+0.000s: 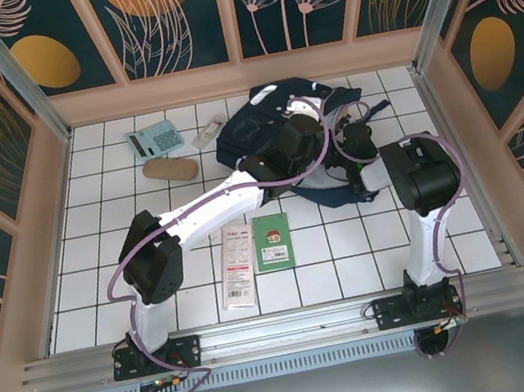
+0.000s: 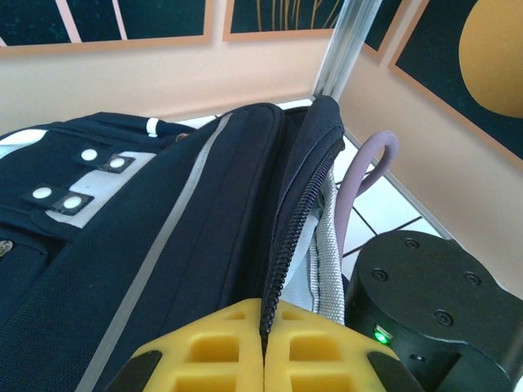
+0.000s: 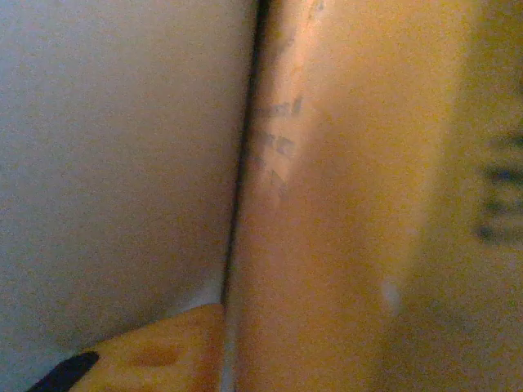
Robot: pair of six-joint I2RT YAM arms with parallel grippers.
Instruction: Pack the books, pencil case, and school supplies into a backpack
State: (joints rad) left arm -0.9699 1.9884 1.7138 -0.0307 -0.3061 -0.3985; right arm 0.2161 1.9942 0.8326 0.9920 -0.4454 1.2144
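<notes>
White-tiled table (image 1: 96,235), peach walls, floral panels behind. Backpack (image 1: 249,135) lies at the far edge, right of centre. Left gripper (image 2: 264,327): yellow fingers closed tight on the backpack's zipper edge. Right gripper (image 1: 353,143) sits at the backpack's right side; jaw gap cannot be told. Its wrist view is blurred, with an orange-yellow printed surface (image 3: 351,204) close to the lens. Calculator (image 1: 155,139), pencil case (image 1: 170,169) and clear packet (image 1: 207,132) lie toward the far-left corner. White-and-red pack (image 1: 236,267) and green book (image 1: 272,242) lie side by side, centre, toward the near edge.
</notes>
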